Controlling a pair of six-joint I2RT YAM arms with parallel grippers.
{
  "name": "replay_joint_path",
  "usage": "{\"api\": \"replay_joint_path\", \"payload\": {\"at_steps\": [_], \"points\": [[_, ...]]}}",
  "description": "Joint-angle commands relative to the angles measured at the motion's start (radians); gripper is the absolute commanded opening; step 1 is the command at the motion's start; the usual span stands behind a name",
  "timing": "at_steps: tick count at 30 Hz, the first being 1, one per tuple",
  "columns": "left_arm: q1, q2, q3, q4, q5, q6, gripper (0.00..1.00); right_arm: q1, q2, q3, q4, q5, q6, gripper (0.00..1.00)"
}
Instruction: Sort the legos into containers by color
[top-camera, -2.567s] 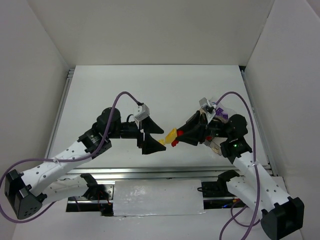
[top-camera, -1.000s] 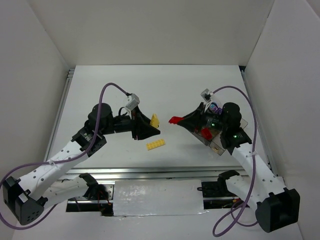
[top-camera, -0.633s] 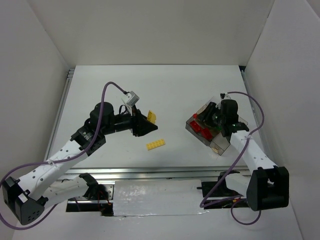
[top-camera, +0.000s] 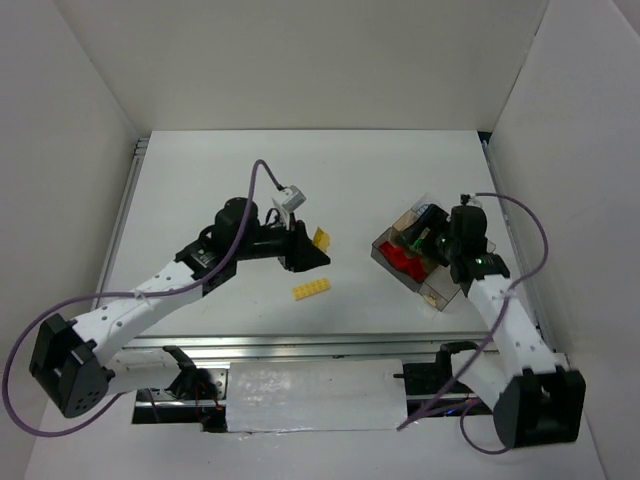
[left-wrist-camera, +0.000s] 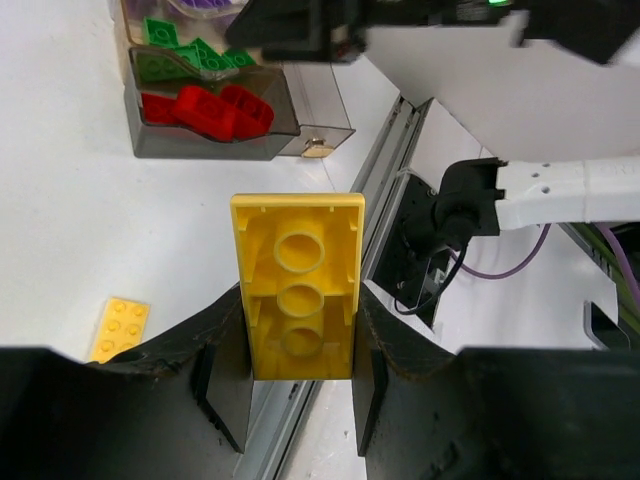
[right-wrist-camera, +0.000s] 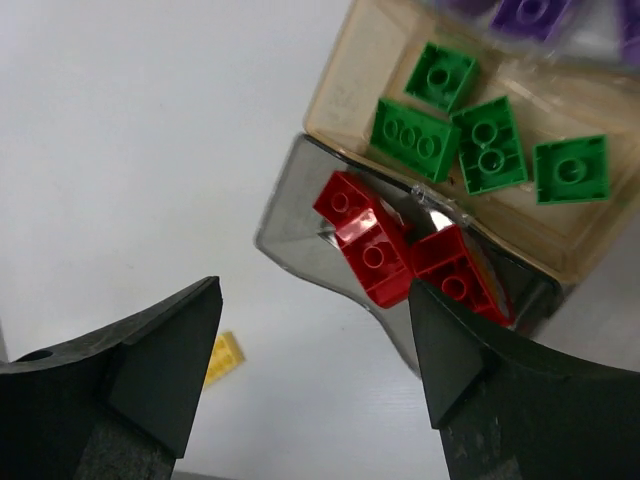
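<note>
My left gripper is shut on a yellow brick, held above the table left of centre with its hollow underside toward the wrist camera. A flat yellow plate lies on the table below it. The smoky organizer box stands at the right. Its compartments hold red bricks, green bricks and purple pieces. My right gripper hangs open over the box's red compartment, with nothing between its fingers.
White walls close in the table on the left, back and right. An aluminium rail runs along the near edge, with the arm bases and cables in front of it. The box sits close to the right wall.
The right gripper carried a red brick over the box and opened; the brick now lies in the red compartment. The left arm moved right with the yellow brick.
</note>
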Motion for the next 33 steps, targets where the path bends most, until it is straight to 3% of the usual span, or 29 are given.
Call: {"api": "replay_joint_path", "payload": {"at_steps": [1,5,9,12,15,20,24,29,33], "points": [[-0.037,0.127,0.061,0.076,0.026,-0.005,0.00,-0.006,-0.267,0.080,-0.090,0.180,0.096,0.83],[-0.175,0.357,0.240,0.062,-0.039,0.016,0.00,-0.005,-0.569,0.218,-0.290,0.336,0.177,0.83],[-0.267,0.636,0.458,0.071,-0.053,0.010,0.00,-0.006,-0.718,0.378,-0.394,0.404,0.217,0.83],[-0.322,0.840,0.664,0.062,-0.024,-0.002,0.03,-0.006,-0.765,0.453,-0.434,0.371,0.209,0.83],[-0.376,1.039,1.006,-0.038,-0.024,0.027,0.05,-0.008,-0.768,0.493,-0.474,0.313,0.192,0.83],[-0.408,1.280,1.332,-0.153,-0.053,0.022,0.13,-0.008,-0.785,0.479,-0.472,0.233,0.185,0.83],[-0.405,1.341,1.374,-0.089,-0.092,0.007,0.25,-0.006,-0.789,0.473,-0.472,0.173,0.176,0.83],[-0.404,1.425,1.463,-0.038,-0.122,-0.001,0.33,-0.006,-0.774,0.499,-0.481,0.151,0.133,0.83],[-0.388,1.430,1.436,-0.007,-0.149,-0.014,0.40,-0.008,-0.786,0.515,-0.486,0.162,0.110,0.83]]}}
